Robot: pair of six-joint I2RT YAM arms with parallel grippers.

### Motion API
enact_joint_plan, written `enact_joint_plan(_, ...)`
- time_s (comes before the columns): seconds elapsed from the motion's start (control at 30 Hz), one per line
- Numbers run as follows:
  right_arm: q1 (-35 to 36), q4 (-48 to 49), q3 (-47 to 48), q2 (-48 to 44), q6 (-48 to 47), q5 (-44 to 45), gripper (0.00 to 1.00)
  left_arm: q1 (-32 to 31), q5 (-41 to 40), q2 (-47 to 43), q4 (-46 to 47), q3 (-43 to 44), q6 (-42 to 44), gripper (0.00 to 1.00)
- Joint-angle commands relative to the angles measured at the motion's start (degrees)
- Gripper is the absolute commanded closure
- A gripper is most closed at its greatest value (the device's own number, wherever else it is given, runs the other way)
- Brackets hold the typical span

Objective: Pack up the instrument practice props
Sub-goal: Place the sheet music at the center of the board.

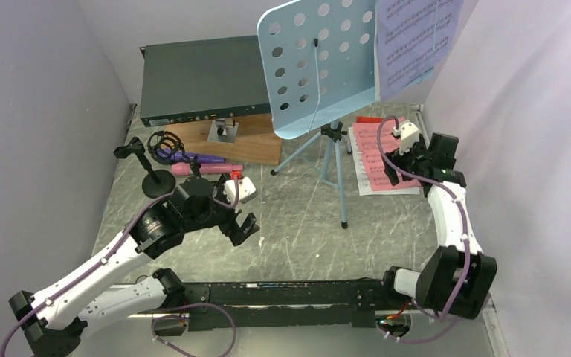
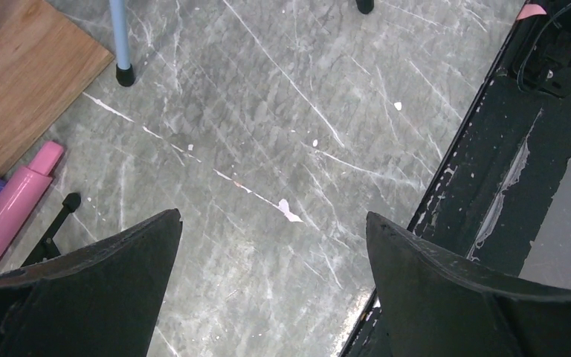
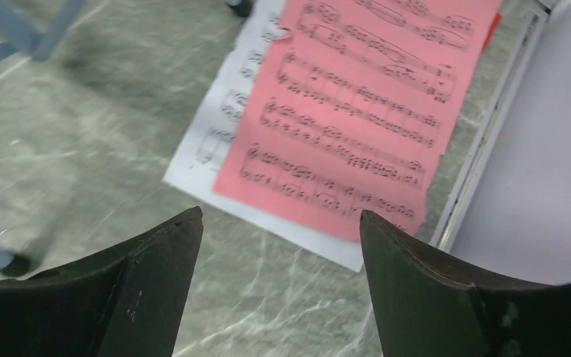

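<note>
Sheets of music lie flat at the right side of the table. The red sheet is on top of the white sheet, which shows along its left and lower edges. The right gripper hangs over their near corner. Its jaws are wide apart and nothing is between them.

The blue music tripod stands upright in the middle, and its legs rest on the table. The lavender sheet leans on its desk at the right side.

At the left, the pink microphone and the purple microphone lie side by side and touch each other, just before the wooden board. The round-base holder stands upright beside their left ends. Behind it there is a black ring holder; its legs I cannot see clearly. The green box is behind the board.

The left gripper is over bare table, near the pink microphone but not touching it. Its jaws are fully open and hold nothing.
</note>
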Motion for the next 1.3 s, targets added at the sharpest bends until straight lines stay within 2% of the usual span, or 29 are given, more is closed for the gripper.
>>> enact_joint_plan(0.0,-1.2,-9.0,0.1,-7.9,-5.4,-11.5,0.19,2.4,4.4,-0.4,2.5,-0.5,-1.7,0.01)
enact_joint_plan(0.27,-1.1,-19.3,4.2,-16.9,-7.7,-21.0,0.16,5.3,5.8,-0.1,3.2,-0.7,-2.8,0.00)
enact_joint_plan(0.57,-1.2,-29.4,17.1,-16.4,-5.9,-26.9,0.15,7.0,6.9,0.2,3.5,-0.8,-3.6,0.01)
enact_joint_plan(0.73,-1.1,-31.1,26.8,-13.8,-1.8,-28.3,0.14,7.8,7.6,0.2,3.5,-0.9,-3.9,0.01)
enact_joint_plan(1.0,-1.0,-28.7,36.6,-10.5,10.0,-38.0,0.16,9.0,8.7,0.1,3.7,-1.0,-4.2,0.00)
enact_joint_plan(1.27,0.7,-24.1,42.6,-8.7,18.2,-35.1,0.18,11.0,11.5,-0.2,5.1,-1.4,-4.4,0.00)
